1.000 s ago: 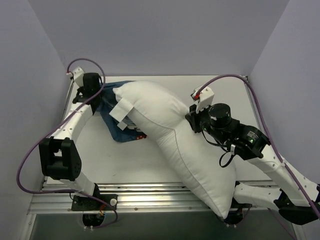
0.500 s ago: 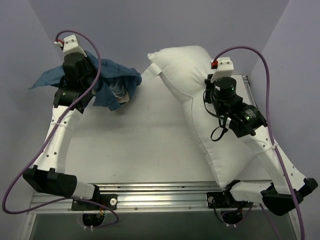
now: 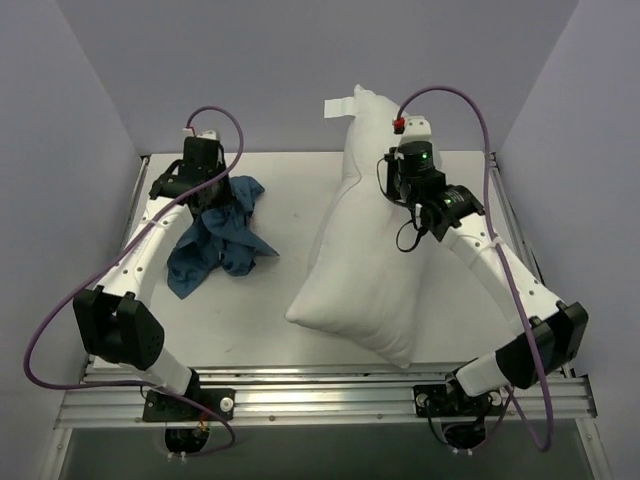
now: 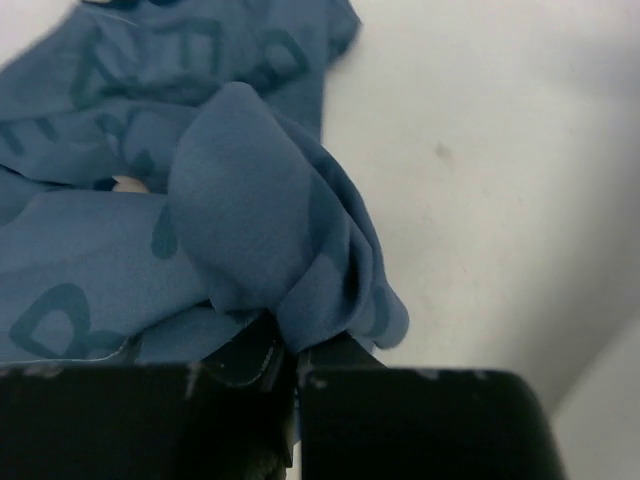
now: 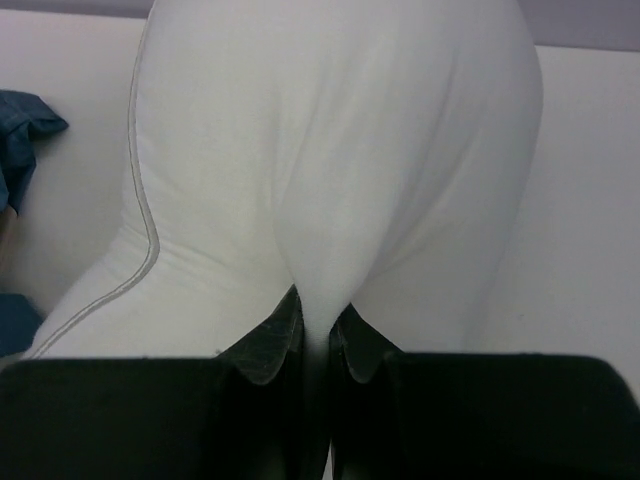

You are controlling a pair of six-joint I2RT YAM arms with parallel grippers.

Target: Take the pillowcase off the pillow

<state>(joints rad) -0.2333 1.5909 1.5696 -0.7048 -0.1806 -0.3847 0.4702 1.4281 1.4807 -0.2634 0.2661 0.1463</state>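
**White tabletop: case and pillow lie apart**

White table carries both things, and we see the pillowcase on its left half as a crumpled heap of thin dark blue cloth, limp and creased, with darker blue letters showing in the folds. It is fully separate from the pillow, with a strip of bare table between them. The pillow is plain white, puffy and smooth, with a piped seam along one edge and a small white tag at its far end. It stands tilted on the right half, with its near corner close to the metal rail at the table's front edge and its far end reaching up across the back wall.

We find the left gripper at the far end of the heap, its fingers closed to a slit on a bunched fold of the cloth. The right gripper is pinched tight on a ridge of the pillow's cover, which puckers into the fingers.

Open table lies between the two things and in front of the heap. Lavender walls close in the left, right and back sides.
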